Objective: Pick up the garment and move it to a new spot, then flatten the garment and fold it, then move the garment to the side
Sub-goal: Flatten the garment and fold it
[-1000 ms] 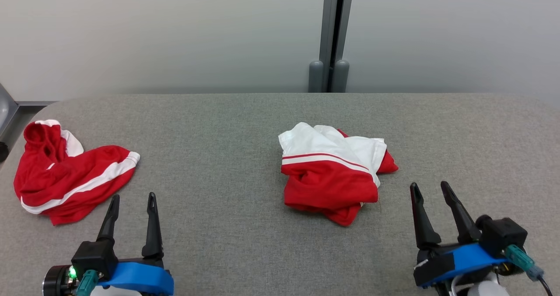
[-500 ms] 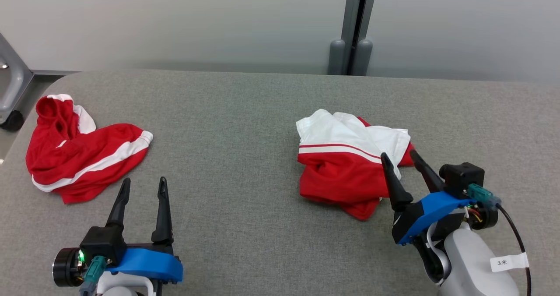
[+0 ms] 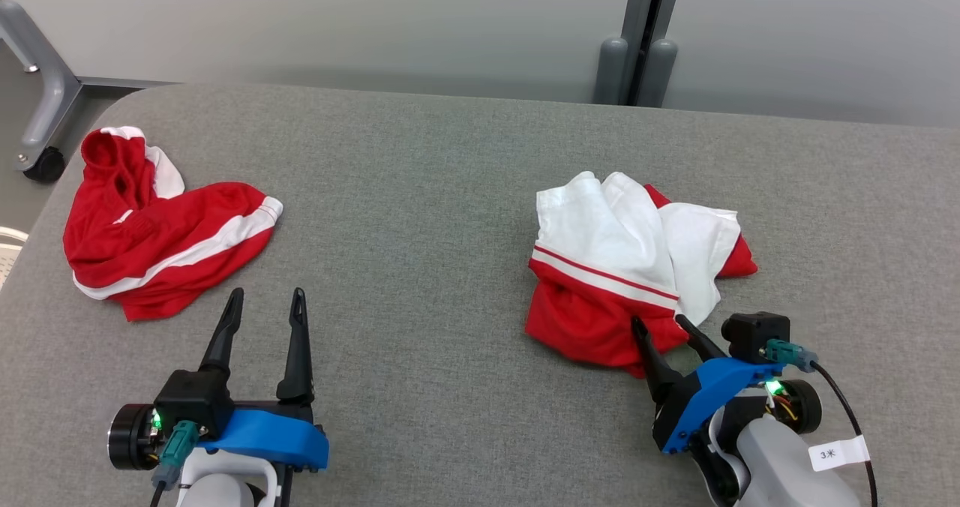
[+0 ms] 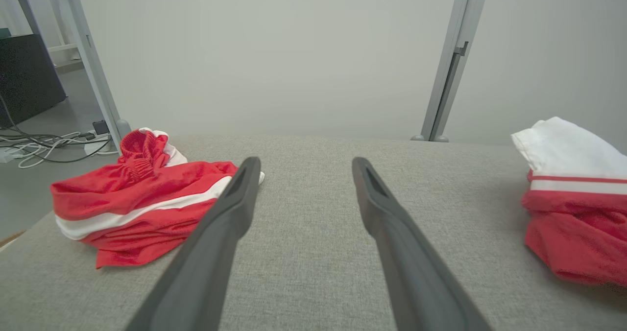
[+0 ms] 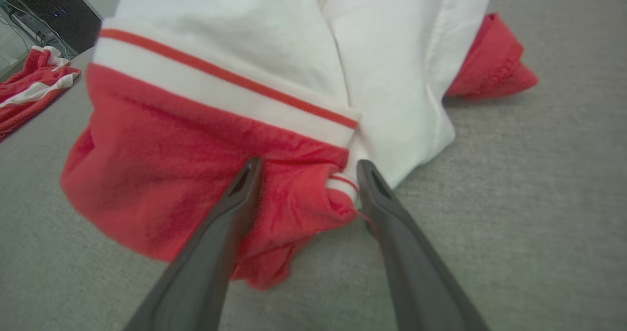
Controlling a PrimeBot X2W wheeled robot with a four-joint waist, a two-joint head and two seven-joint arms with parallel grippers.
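Note:
A crumpled red and white garment (image 3: 622, 267) lies on the grey table (image 3: 435, 192), right of centre. My right gripper (image 3: 658, 321) is open at its near red edge, with the fingertips straddling a fold of red cloth. In the right wrist view the garment (image 5: 196, 125) is close up and the right gripper (image 5: 307, 163) has the red hem between its spread fingers. My left gripper (image 3: 268, 295) stands open over bare table at the lower left, holding nothing. The left wrist view shows the left gripper (image 4: 303, 162) open, with the garment (image 4: 573, 208) far to its right.
A second red garment with white stripes (image 3: 161, 229) lies crumpled near the table's left edge, also seen as the second garment (image 4: 147, 203) and the second garment (image 5: 29, 81). A grey post (image 3: 637, 57) stands behind the table. A frame leg with a caster (image 3: 37, 162) is off the left corner.
The head camera has tilted and turned, shifting the whole picture. My right gripper has advanced from bare table to the garment's near red edge, still open. The left gripper has kept its place.

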